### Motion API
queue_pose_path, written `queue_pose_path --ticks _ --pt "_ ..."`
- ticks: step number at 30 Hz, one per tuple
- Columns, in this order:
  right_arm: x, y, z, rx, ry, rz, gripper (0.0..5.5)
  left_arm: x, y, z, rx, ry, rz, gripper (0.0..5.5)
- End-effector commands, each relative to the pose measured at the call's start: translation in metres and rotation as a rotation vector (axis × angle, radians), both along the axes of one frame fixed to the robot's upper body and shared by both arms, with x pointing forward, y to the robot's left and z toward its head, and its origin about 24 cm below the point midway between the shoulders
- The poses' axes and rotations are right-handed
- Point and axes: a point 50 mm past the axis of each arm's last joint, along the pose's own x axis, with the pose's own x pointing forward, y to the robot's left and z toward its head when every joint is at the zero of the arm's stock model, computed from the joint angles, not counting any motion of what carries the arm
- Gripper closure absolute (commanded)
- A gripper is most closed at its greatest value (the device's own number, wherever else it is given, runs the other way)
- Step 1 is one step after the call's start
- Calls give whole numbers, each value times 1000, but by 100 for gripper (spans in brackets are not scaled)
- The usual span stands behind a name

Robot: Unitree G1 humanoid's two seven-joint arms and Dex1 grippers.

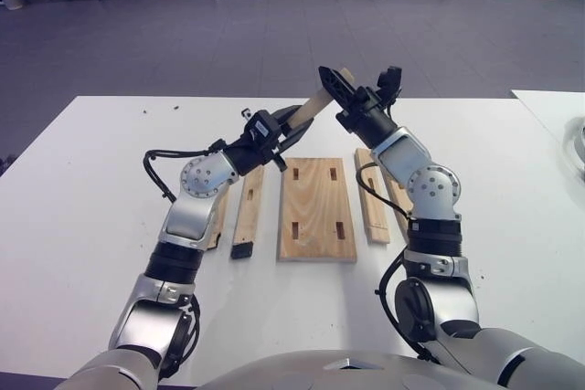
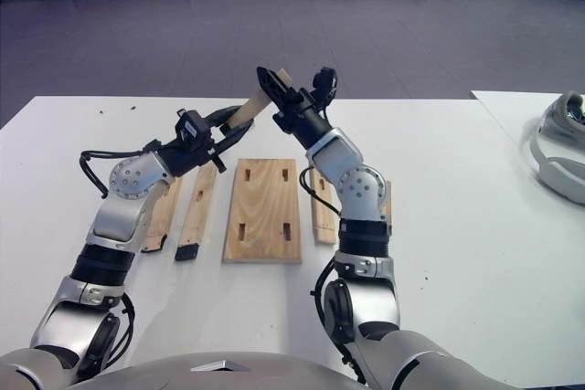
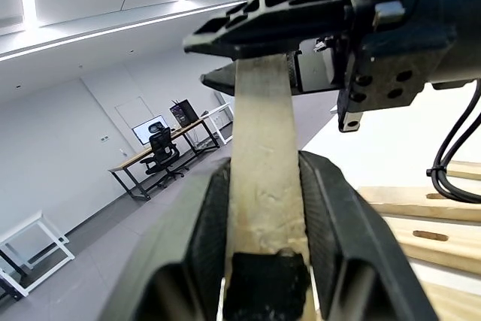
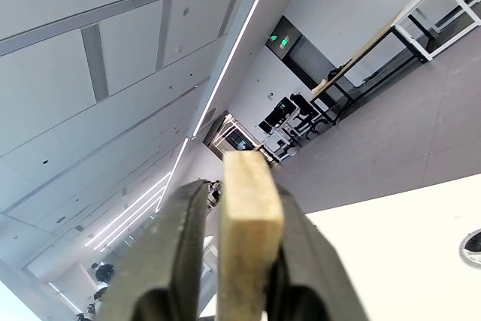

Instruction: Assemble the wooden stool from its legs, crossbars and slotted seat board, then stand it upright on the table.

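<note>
Wooden bar (image 1: 317,100) raised aslant above the table (image 1: 91,180), gripped at both ends: the left end effector (image 1: 292,123) is clamped on its lower end, the right end effector (image 1: 332,81) on its upper end. The seat board (image 1: 316,209) lies flat beneath, slots facing up. Loose parts flank it on the table, the left pieces (image 1: 249,207) and the right pieces (image 1: 370,205).
</note>
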Motion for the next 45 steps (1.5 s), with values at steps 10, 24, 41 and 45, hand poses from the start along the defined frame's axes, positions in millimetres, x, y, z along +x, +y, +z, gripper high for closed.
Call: queue_pose_path --ticks 10,24,41,45 --pt "-23 -100 -63 -318 109 -614 510 -2 41 -19 -132 108 269 212" --pt "-39 -105 -109 -378 261 -652 510 -8 72 -35 -332 209 504 188" --pt "-45 -104 -126 -646 217 -663 510 -9 70 -38 -306 220 497 188" --pt "-61 -88 -155 -886 223 -465 510 -10 70 -36 -299 190 506 188"
